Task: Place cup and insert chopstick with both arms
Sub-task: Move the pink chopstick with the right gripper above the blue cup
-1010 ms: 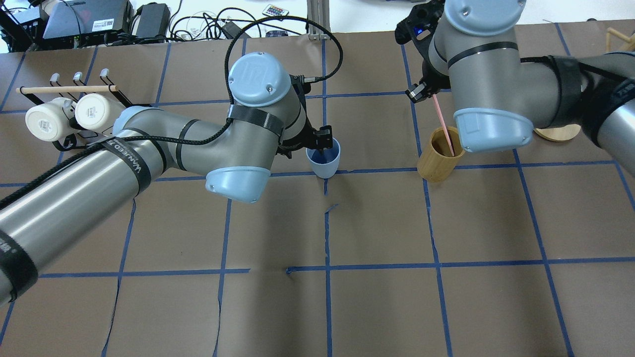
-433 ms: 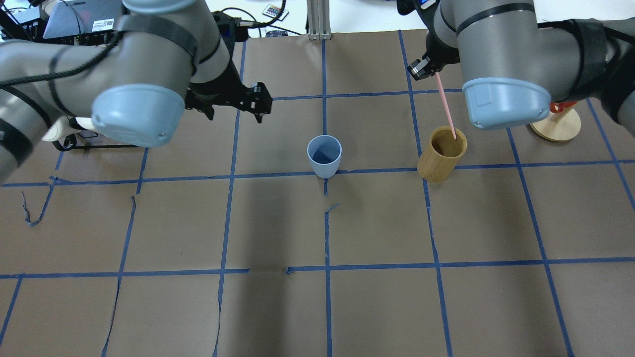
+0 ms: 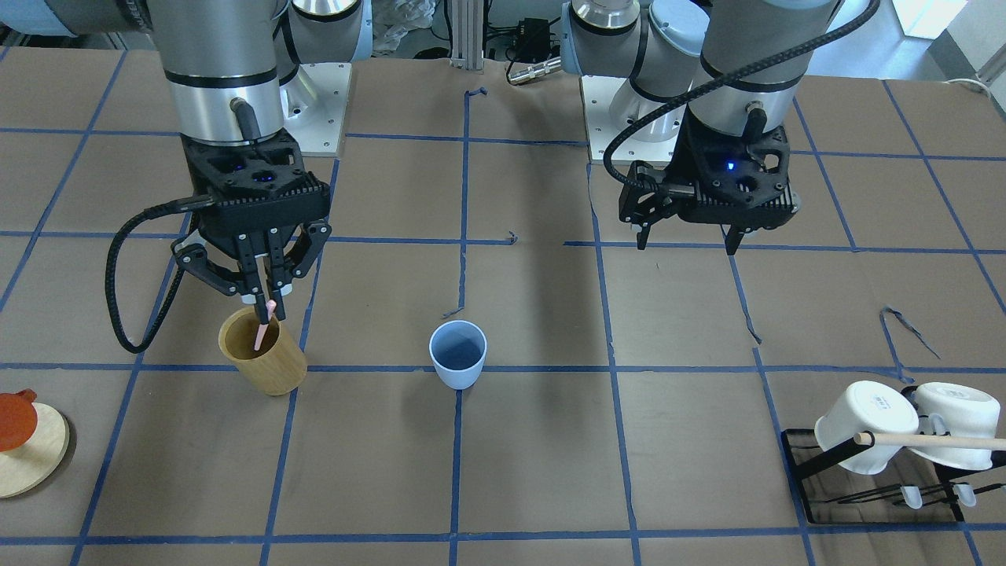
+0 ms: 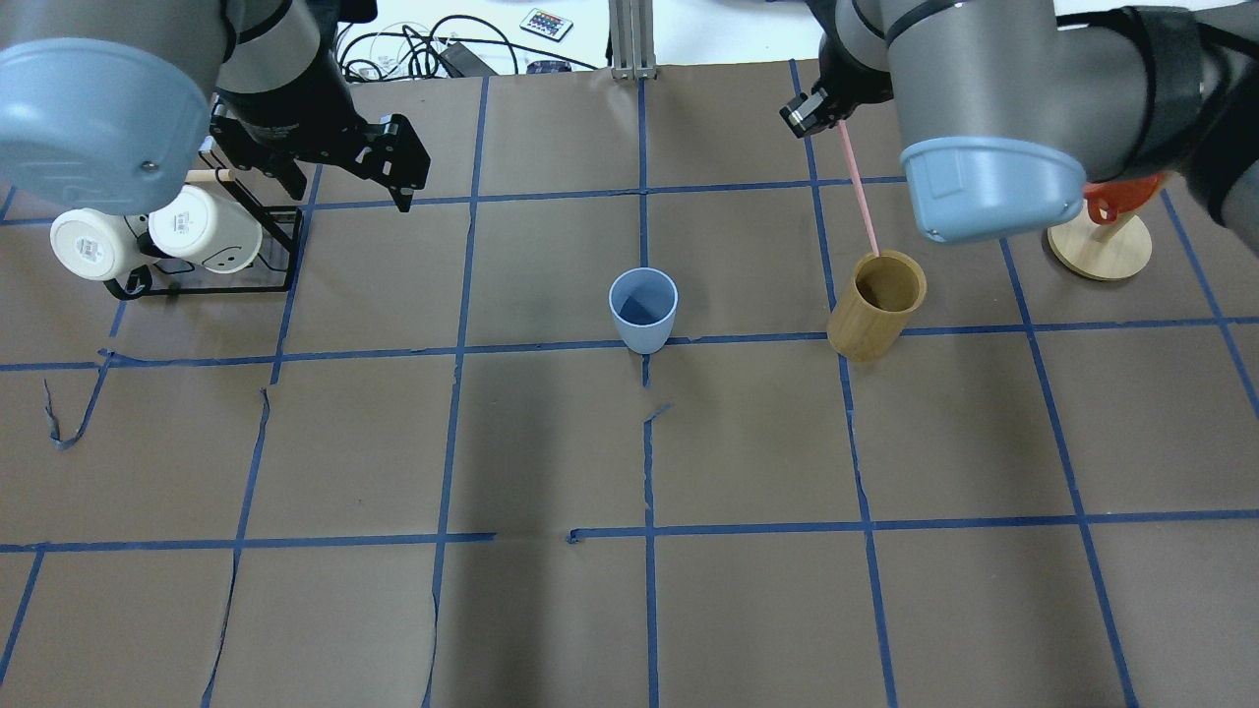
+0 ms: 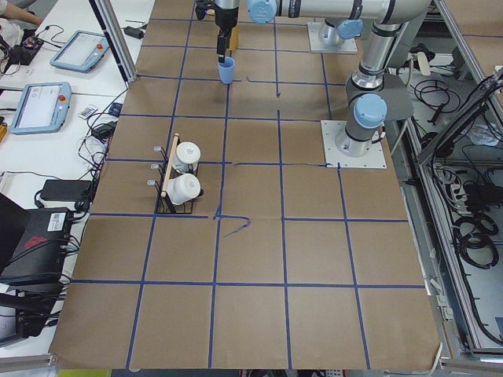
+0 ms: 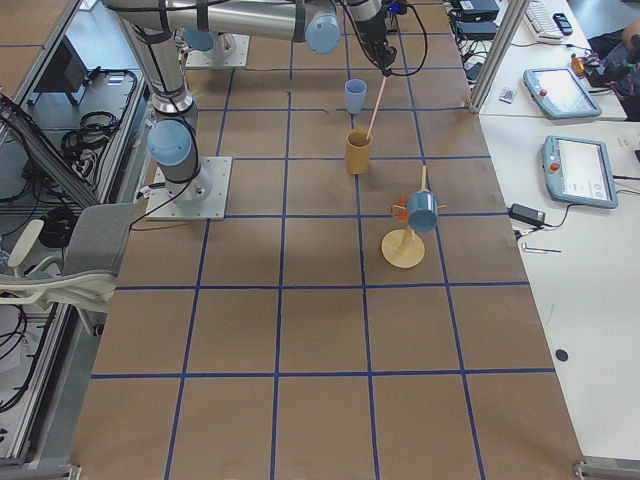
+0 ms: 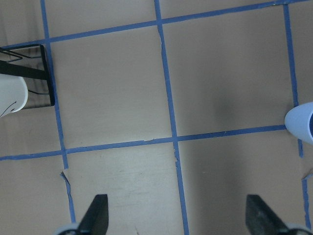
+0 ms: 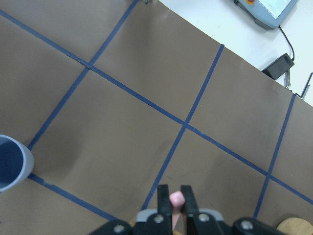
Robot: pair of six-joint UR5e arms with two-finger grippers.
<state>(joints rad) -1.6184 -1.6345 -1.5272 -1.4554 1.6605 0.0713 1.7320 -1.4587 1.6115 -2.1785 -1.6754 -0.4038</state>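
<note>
The light-blue cup (image 4: 643, 310) stands upright and free near the table's middle, also in the front view (image 3: 457, 354). My left gripper (image 4: 349, 192) is open and empty, high above the table between the cup and the mug rack; in its wrist view (image 7: 178, 220) the cup's rim (image 7: 301, 122) shows at the right edge. My right gripper (image 3: 266, 303) is shut on the top of a pale-pink chopstick (image 4: 856, 187). The stick hangs down with its lower tip at the mouth of the tan wooden holder (image 4: 880, 310).
A black rack with two white mugs (image 4: 157, 236) and a wooden dowel (image 3: 935, 442) stands at the robot's far left. A round wooden stand (image 4: 1097, 246) with an orange piece stands at its far right, beyond the holder.
My left gripper let go of the cup, rose and moved left toward the mug rack. My right gripper rose, drawing the chopstick up until its tip is at the holder's mouth.
</note>
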